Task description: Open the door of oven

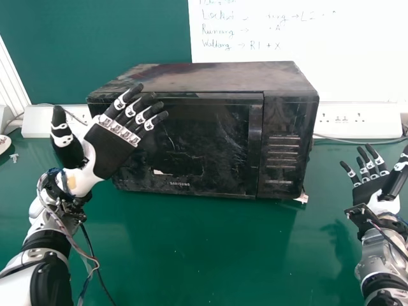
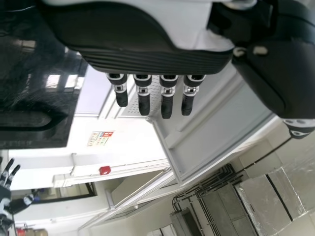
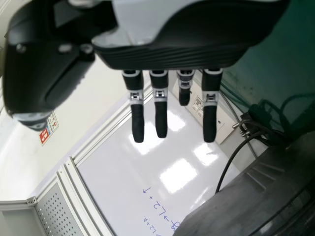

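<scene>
Swinging the flat dark door [image 1: 213,134] of the black box-shaped oven [image 1: 217,76] on the green worktop [image 1: 210,248] risks hitting the black-and-white left hand [image 1: 109,148] near the likely hinge side, fingers straight and spread, as on the matching right hand [image 1: 371,187]

And it's bright across the scene, with the whiteboard [image 1: 357,70] blazing at the far side and the oven [image 1: 204,75] sitting dark against it. A dim band spreads over the green table [image 1: 172,255] on the oven's near side, and there's a soft shadow just left of the right hand [image 1: 371,189]! Over to the left wrist view: crisp white reflections gleam on glossy black, the pale wall [image 2: 133,145] almost washed out. Right wrist view now, and blocky patches of glare light up the whiteboard.
</scene>
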Robot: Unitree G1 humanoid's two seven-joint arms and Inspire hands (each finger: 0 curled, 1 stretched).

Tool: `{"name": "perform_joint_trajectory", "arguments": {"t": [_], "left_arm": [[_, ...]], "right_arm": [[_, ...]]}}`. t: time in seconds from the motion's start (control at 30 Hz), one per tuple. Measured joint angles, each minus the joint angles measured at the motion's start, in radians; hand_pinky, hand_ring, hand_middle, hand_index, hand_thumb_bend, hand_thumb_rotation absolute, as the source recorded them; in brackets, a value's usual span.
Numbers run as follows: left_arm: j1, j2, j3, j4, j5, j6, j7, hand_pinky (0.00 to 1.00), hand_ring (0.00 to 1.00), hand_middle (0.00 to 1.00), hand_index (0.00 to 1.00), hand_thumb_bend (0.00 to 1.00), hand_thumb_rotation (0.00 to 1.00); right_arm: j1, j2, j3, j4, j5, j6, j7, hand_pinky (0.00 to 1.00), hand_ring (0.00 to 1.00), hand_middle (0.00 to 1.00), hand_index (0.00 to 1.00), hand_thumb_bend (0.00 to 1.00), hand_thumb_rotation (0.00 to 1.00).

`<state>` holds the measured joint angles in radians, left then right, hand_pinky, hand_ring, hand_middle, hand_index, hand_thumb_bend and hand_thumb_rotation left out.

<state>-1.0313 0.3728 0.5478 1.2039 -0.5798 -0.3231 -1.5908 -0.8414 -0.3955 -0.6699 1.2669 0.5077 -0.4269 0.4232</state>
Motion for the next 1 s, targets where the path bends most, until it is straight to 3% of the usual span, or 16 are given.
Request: {"name": "perform_joint_trajectory", "arguments": {"t": [0.3, 0.57, 1.0], "left_arm": [[-0.001, -0.001, -0.025, 0.020, 0.051, 0.022, 0.054, 0.64, 0.79, 0.84, 0.82, 0.94, 0.73], [-0.017, -0.020, -0.030, 0.024, 0.064, 0.034, 0.072, 0.65, 0.78, 0.84, 0.83, 0.96, 0.64], [-0.025, -0.062, -0.084, 0.024, 0.115, 0.053, 0.161, 0.63, 0.79, 0.85, 0.83, 0.96, 0.71]], "right_arm": [[0.000, 0.001, -0.001, 0.000, 0.001, 0.000, 0.000, 0.98, 1.00, 1.00, 0.99, 1.00, 0.97], [0.000, 0.001, -0.001, 0.000, 0.002, 0.000, -0.001, 0.99, 1.00, 1.00, 1.00, 1.00, 0.96], [0.000, 0.002, 0.000, 0.000, 0.001, -0.001, -0.003, 0.99, 1.00, 1.00, 1.00, 1.00, 0.96]]}}
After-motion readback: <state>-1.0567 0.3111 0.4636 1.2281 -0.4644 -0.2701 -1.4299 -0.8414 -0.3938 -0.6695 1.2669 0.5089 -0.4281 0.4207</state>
